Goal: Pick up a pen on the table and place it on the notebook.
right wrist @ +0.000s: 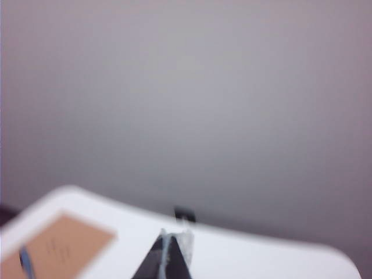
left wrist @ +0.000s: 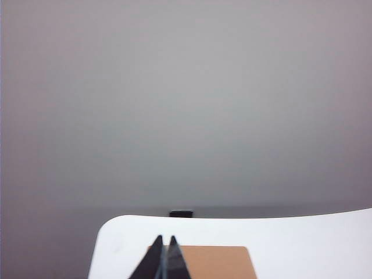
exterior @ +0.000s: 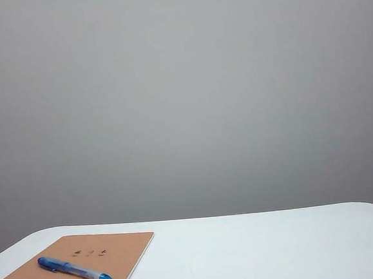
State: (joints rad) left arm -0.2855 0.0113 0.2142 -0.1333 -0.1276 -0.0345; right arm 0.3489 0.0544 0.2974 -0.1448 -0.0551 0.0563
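The pen (exterior: 74, 270) lies flat on the notebook (exterior: 121, 248), slanting across its cover, at the near left of the table (exterior: 266, 249). Neither arm shows in the exterior view. In the left wrist view the left tool (left wrist: 164, 241) points level out over the table's edge, fingers pressed together and empty, the notebook just beyond them. The right tool (right wrist: 174, 235) sits likewise level and closed on nothing, with the notebook and pen well off to its side.

pen (exterior: 75, 270): translucent blue, clear middle | notebook (exterior: 71, 271): tan-brown, dark marks | table (exterior: 260, 250): white
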